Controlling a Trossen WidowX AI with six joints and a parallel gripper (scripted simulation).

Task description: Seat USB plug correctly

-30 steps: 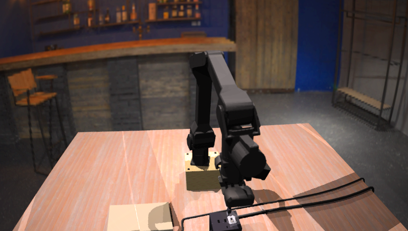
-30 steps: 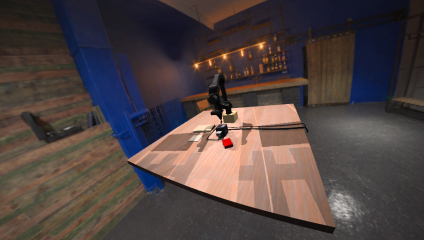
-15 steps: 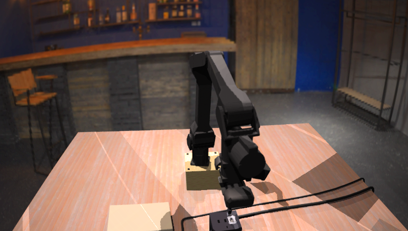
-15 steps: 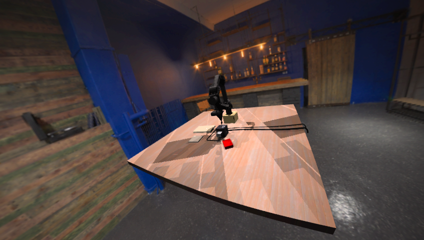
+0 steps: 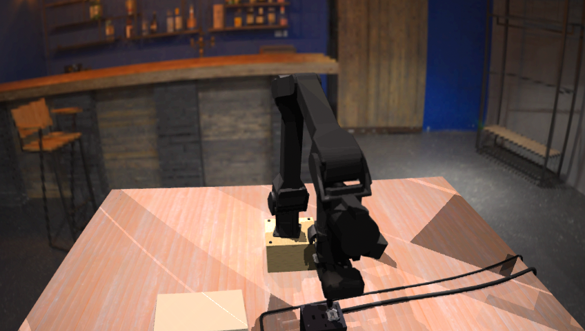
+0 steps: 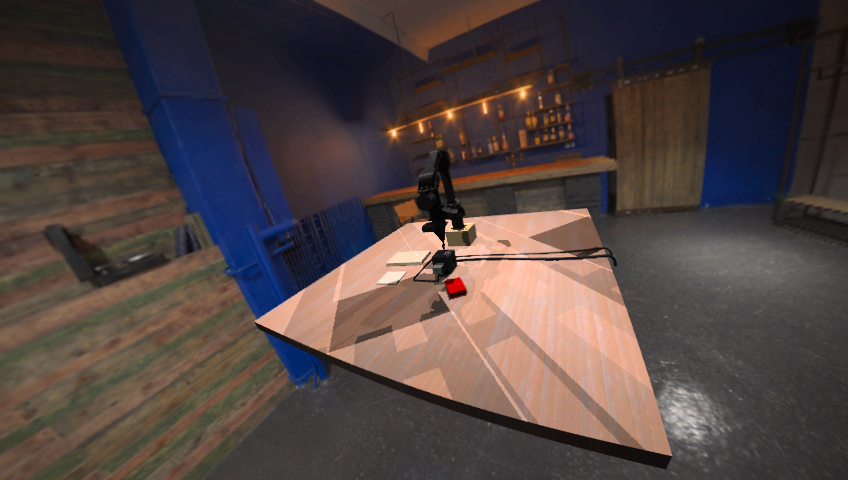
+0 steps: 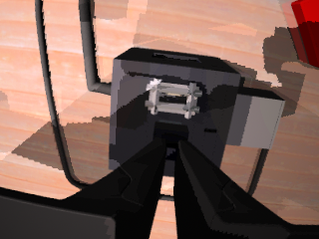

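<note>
Fingers pinched nearly shut at the power cube

Top view: the black power cube (image 5: 308, 317) (image 6: 443, 259) (image 7: 135, 107) sits on the wooden table (image 5: 196, 245) (image 6: 535, 309) (image 7: 25, 80), a pale, frame-like piece (image 5: 332, 314) (image 7: 172, 99) on its top. The fingers (image 5: 329, 303) (image 6: 443, 246) come down just beside that piece.

Exterior view: a grey block (image 6: 438, 269) (image 7: 259, 119) juts from the cube's side, and a red block (image 6: 455, 287) (image 7: 309, 30) lies nearby.

Wrist view: the fingers are nearly closed on something small and dark at the cube's top, beside the pale piece; whether it is the USB plug, and how deep that plug sits, I cannot tell.
</note>
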